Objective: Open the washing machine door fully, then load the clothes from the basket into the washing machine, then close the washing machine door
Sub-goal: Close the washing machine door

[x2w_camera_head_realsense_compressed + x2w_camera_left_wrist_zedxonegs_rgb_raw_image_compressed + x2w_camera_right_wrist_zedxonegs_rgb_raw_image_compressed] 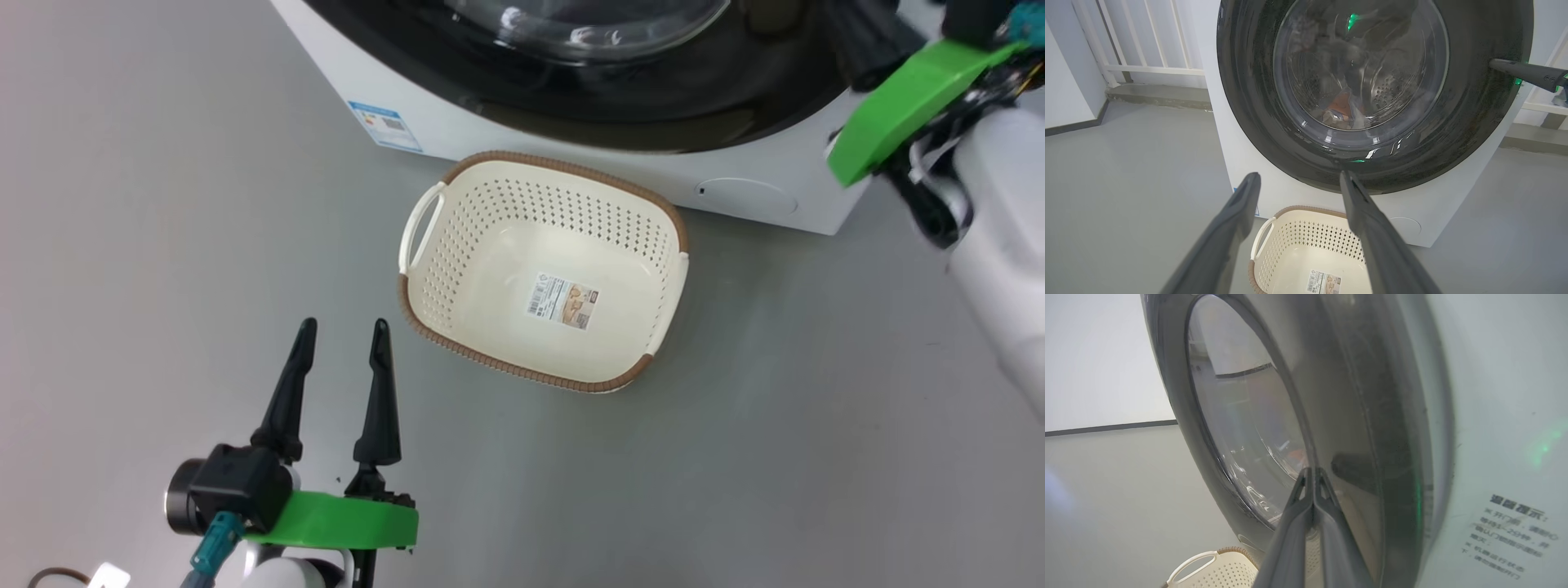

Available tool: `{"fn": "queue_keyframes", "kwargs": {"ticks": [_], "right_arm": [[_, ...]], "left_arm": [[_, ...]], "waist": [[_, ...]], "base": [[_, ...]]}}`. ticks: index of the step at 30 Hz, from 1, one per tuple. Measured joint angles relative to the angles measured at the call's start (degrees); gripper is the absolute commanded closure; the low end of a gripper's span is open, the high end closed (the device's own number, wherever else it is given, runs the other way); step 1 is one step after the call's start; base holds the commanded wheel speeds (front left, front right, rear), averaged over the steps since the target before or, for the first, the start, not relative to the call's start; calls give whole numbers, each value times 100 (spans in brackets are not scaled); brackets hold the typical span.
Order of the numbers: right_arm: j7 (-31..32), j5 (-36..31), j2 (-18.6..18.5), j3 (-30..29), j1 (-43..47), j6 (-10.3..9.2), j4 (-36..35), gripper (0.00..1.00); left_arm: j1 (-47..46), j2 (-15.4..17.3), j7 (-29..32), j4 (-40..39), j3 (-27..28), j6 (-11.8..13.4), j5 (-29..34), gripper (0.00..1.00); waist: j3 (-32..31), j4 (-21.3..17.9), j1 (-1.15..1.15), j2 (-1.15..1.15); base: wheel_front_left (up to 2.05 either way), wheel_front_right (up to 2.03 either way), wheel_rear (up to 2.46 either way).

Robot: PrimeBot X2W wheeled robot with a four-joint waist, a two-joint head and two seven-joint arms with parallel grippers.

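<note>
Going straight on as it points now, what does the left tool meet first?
Probably the round washing machine door with glossy black rim and glass centre, straight ahead of the left tool; depth is unclear.

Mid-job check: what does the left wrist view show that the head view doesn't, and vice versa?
Left wrist view adds: the clothes lying in the drum behind the glass of the washing machine door, and the shut right gripper, tip at that door's right rim. Head view adds: the whole basket, nothing in it but its label, and the right arm's pale forearm. Both share: the open left gripper, the basket, the door's black rim and the white front of the washing machine.
</note>
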Motion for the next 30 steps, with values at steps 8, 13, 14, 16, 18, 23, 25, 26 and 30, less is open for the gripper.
{"fn": "queue_keyframes", "kwargs": {"ticks": [8, 13, 14, 16, 18, 23, 25, 26, 30], "right_arm": [[0, -91, -187, -283, 1137, -1, -1233, 100], [0, -490, -356, -1257, 2169, -1, -2095, 68], [0, -581, -338, -1421, 2347, -1, -2206, 48], [0, -702, -272, -1718, 2666, -1, -2362, 0], [0, -780, -186, -1978, 2967, -1, -2483, 0], [0, -1046, 161, -2501, 3586, -1, -2832, 0], [0, -1131, 287, -2706, 3840, -1, -2975, 0], [-1, -1160, 344, -2821, 3968, -1, -3040, 0], [0, -1346, 521, -3209, 4493, -1, -3203, 0]], "left_arm": [[2, 0, 0, 58, 54, -15, 120, 0], [19, 1, 0, 114, 157, -65, 174, 0], [21, 1, 0, 122, 172, -67, 187, 0], [24, 2, 0, 144, 191, -111, 221, 0], [25, 1, 0, 187, 204, -156, 233, 0], [38, 3, 0, 320, 223, -260, 275, 0], [42, 3, 0, 364, 230, -265, 276, 0], [43, 3, 0, 382, 240, -266, 276, 0], [70, 5, 0, 461, 299, -314, 327, 0]], "waist": [[-221, -170, -1, 0], [-373, -339, -1, 0], [-394, -375, -1, 0], [-433, -450, -1, 0], [-479, -527, -1, 0], [-616, -727, -1, 0], [-677, -813, -1, 0], [-708, -859, -1, 0], [-838, -1047, -1, 0]], "base": [[0, 0, 0], [0, 0, 0], [0, 0, 0], [0, 0, 0], [0, 0, 0], [0, 0, 0], [0, 0, 0], [0, 0, 0], [0, 0, 0]]}}
